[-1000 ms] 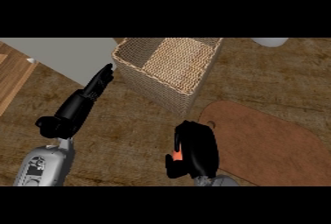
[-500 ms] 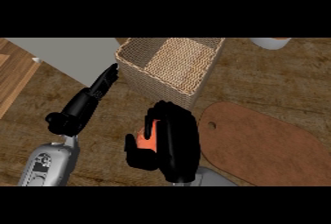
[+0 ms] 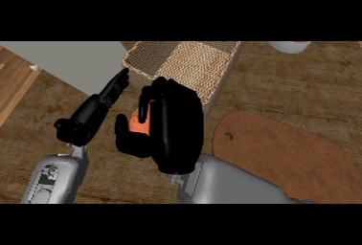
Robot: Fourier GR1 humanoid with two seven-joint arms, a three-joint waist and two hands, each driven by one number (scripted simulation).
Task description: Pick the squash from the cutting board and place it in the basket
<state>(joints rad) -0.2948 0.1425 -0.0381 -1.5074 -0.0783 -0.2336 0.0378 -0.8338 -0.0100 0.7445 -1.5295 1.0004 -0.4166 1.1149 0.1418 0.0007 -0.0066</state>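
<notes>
A wooden table spreads under the scene; a white round object, cut off by the top edge, sits far beyond the right robot hand, to its right

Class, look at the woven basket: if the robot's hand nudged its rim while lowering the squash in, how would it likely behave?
The basket looks woven, so probably light and apt to slide. Its broad, boxy shape suggests it would not tip. The right hand, curled round the squash, hangs beside it.
</notes>
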